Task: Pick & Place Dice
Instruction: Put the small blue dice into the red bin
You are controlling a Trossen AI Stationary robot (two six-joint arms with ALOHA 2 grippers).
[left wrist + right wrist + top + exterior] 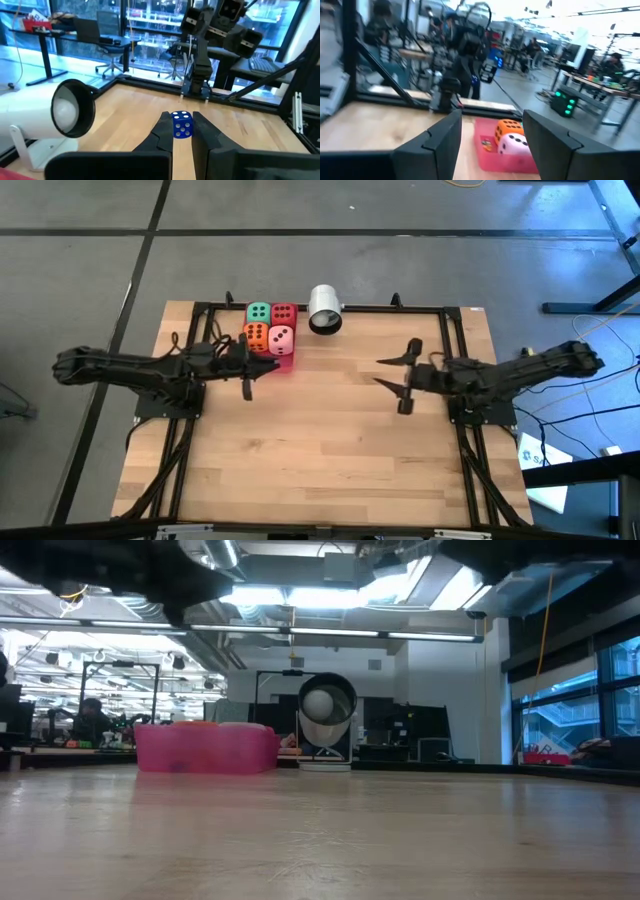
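Wooden table (330, 440) is bearing four dice in a pink tray (283, 364) at its far-left part, where the left gripper (246, 367) is clenching a small blue die (182, 124) while the right gripper (397, 378) is gaping empty.

Pink tray (205, 750) beside white cyl. (326, 725) on table (320, 840).

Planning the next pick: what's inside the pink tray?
The pink tray holds four dice in a two-by-two block: green die, red die, orange die, pink die. They leave part of its floor bare, where a small orange thing lies.
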